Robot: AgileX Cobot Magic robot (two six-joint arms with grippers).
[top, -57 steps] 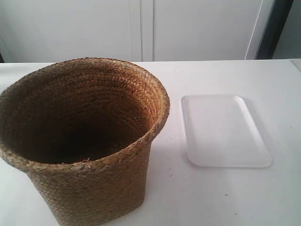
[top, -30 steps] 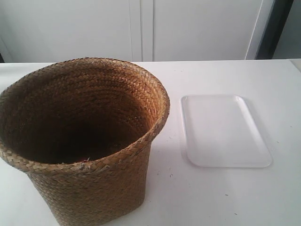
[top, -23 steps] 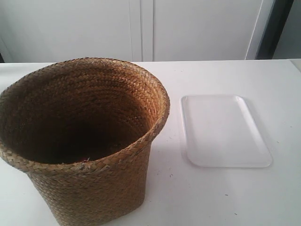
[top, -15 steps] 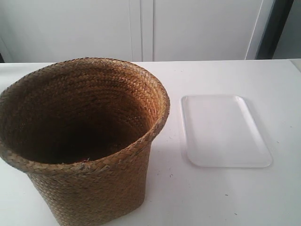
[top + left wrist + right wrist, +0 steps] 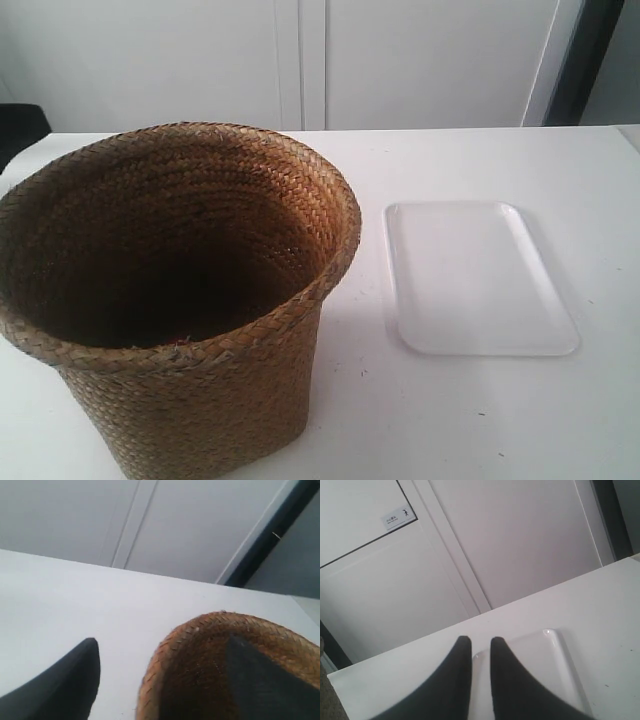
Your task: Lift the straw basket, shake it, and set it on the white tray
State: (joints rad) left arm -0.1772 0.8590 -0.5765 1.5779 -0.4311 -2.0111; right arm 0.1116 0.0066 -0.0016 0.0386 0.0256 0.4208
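Observation:
The straw basket (image 5: 200,400) stands upright on the white table at the exterior view's left, its dark woven inside facing up. The white tray (image 5: 475,275) lies flat to its right, a small gap apart. In the left wrist view my left gripper (image 5: 162,640) is open and still above the basket's rim (image 5: 165,650). My right gripper (image 5: 480,640) is slightly open with nothing in it, hovering over the tray (image 5: 555,665).
White cabinet doors (image 5: 300,60) close off the back of the table (image 5: 450,430). A dark shape (image 5: 20,130) shows at the exterior view's left edge behind the basket. A dark vertical frame (image 5: 580,60) stands at the back right.
A dark shape has come into the exterior view at its upper left edge. The basket and the tray have not moved.

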